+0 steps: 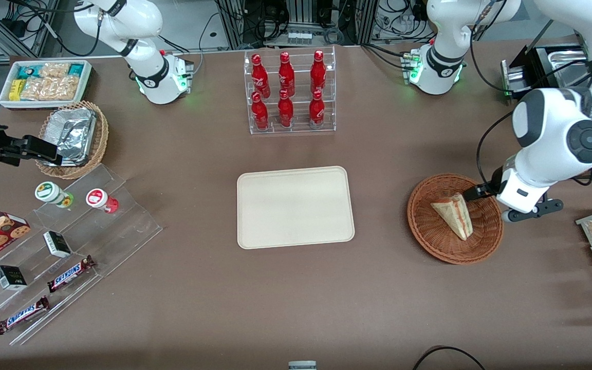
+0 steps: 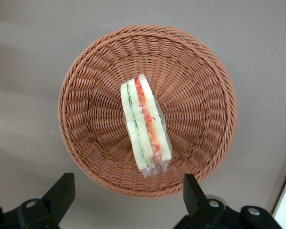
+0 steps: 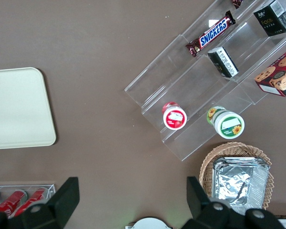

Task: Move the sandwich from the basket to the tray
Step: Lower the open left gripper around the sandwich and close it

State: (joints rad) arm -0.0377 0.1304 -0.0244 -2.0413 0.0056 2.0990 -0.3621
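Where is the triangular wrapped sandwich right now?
The triangular wrapped sandwich lies in the round reddish-brown wicker basket, toward the working arm's end of the table, beside the cream tray; the open gripper hovers above.

Red bottles (image 1: 288, 92), Snickers bars (image 1: 71, 273)

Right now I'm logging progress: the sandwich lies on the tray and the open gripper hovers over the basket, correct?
Not quite. The front view shows the sandwich lying in the basket; the tray holds nothing. The gripper does hover open over the basket.
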